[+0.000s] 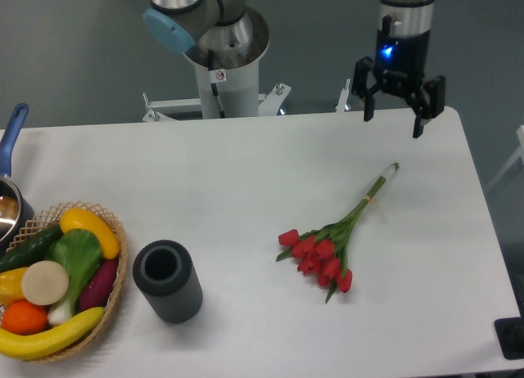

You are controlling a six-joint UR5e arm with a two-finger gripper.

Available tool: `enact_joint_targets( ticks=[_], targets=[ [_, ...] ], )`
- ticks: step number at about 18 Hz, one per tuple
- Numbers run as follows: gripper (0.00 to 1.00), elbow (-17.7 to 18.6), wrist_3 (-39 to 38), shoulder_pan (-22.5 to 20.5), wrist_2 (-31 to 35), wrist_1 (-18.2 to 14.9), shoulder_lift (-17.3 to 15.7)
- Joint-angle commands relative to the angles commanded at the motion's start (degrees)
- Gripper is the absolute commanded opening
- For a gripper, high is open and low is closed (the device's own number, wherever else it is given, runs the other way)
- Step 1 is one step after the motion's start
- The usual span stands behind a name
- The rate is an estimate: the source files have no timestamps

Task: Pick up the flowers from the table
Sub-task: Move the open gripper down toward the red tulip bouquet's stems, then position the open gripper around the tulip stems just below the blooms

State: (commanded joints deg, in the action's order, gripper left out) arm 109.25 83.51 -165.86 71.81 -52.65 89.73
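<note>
Camera view: the white table [246, 173] filled most of the frame. At its left edge sat a basket [115, 267] of fruit and vegetables, a dark ribbed cylinder [168, 281] just beside it. The flowers [327, 251] lay flat right of centre — red heads toward the near edge, stems angled away. My gripper [393, 116] hung above the far edge, fingers apart, holding nothing

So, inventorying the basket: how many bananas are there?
1: one banana along the basket's front edge; more could be hidden.
</note>
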Motion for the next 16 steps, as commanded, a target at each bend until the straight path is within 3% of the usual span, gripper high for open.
enact_joint_targets(
  ticks=[4,9,13,16],
  targets=[
    [1.00,-0.3,-7.8,3.7,0.0,1.1,3.6],
    [1.00,-0.9,-10.5,5.8,0.2,1.4,8.5],
    [1.00,-1.2,-10.8,8.3,6.9,4.7,13.5],
    [1.00,-2.3,-10.6,8.9,8.4,5.1,16.1]
  ],
)
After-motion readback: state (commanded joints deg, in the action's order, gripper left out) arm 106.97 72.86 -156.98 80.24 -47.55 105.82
